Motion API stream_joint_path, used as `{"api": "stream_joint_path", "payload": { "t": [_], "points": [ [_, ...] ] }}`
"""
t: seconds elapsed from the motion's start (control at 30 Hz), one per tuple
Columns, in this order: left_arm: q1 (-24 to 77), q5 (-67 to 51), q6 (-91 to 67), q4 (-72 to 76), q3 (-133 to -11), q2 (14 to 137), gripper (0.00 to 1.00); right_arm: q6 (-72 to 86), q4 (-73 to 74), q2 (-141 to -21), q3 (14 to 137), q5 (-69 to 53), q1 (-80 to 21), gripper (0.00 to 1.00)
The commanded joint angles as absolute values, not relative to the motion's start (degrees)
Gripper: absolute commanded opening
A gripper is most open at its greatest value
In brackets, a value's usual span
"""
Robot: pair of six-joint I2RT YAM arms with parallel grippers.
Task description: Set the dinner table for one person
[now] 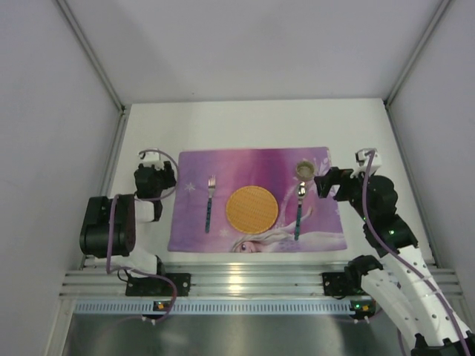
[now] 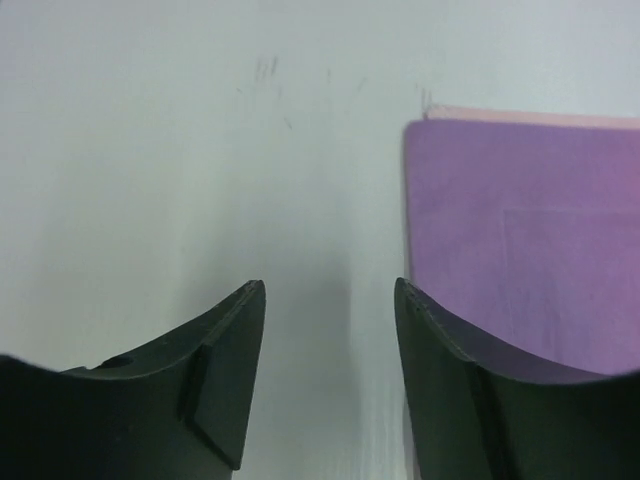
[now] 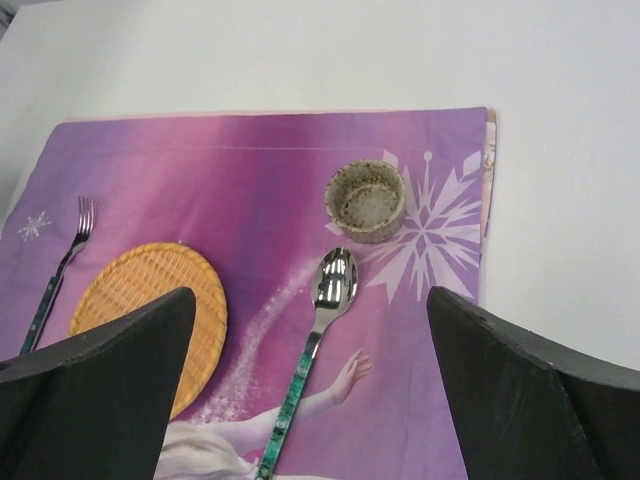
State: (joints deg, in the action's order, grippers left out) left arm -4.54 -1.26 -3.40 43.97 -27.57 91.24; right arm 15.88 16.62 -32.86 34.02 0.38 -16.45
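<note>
While the left claw point(image 2: 328, 286) hangs released over bare bench point(image 2: 200, 150) beside the mat's point(image 2: 520, 220) left edge, the right claw point(image 3: 310, 293), spread wide and empty, hovers at the mat's right end. Bench lies beneath both, stretching beyond the mat.

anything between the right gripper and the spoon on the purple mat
Nothing visible does. The open right gripper faces the shiny spoon with the green handle directly; the small speckled ceramic cup sits beyond it.

Overhead camera faces down at the dinner table point(image 1: 245, 122); low wrist views share placemat point(image 3: 200, 170)
</note>
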Motion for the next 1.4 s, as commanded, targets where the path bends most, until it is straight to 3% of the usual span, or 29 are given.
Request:
{"api": "stream_joint_path", "payload": {
  "t": [0.0, 0.07, 0.1, 0.13, 0.17, 0.2, 0.37, 0.57, 0.77, 0.9, 1.37],
  "points": [
    [-3.1, -5.4, -4.4, 59.9, -20.2, 88.2, 0.64, 13.3, 13.0, -31.4, 34.4, -2.1, -16.8, 1.0],
    [-1.9, -2.2, -3.2, 77.4, -12.6, 92.2, 0.71, 13.2, 12.5, -31.3, 33.8, -2.7, -16.8, 1.0],
    [-1.8, -2.0, -3.3, 77.7, -12.1, 90.5, 0.72, 13.3, 12.0, -31.4, 33.6, -3.2, -16.9, 1.0],
    [-1.5, -2.1, -3.3, 67.3, -14.6, 89.0, 0.72, 13.5, 12.0, -31.6, 33.3, -3.3, -16.8, 1.0],
    [-1.1, -0.7, -2.9, 64.7, -15.7, 88.6, 0.77, 13.7, 11.9, -31.7, 33.1, -3.3, -16.8, 1.0],
    [-0.2, -0.5, -2.3, 64.8, -16.5, 90.1, 0.99, 13.9, 11.8, -32.1, 33.0, -3.0, -16.8, 1.0],
    [-0.2, -0.4, -2.5, 61.4, -18.7, 89.8, 0.99, 16.4, 12.9, -35.6, 34.9, 1.1, -16.8, 1.0],
    [-0.2, 1.1, -2.4, 62.4, -18.3, 90.1, 0.99, 12.6, 14.9, -46.4, 40.9, -13.0, -18.9, 1.0],
    [-0.2, 1.1, -2.4, 62.4, -18.3, 90.1, 0.99, 13.2, 13.8, -52.5, 43.6, 8.0, -36.5, 1.0],
    [-0.2, 1.1, -2.4, 62.5, -18.3, 90.1, 0.99, 15.7, 14.2, -55.0, 45.3, 15.4, -44.4, 1.0],
    [-0.2, 1.1, -2.4, 62.5, -18.2, 90.2, 0.99, 10.6, 8.3, -51.9, 43.4, 16.2, -46.2, 1.0]
  ]
}}
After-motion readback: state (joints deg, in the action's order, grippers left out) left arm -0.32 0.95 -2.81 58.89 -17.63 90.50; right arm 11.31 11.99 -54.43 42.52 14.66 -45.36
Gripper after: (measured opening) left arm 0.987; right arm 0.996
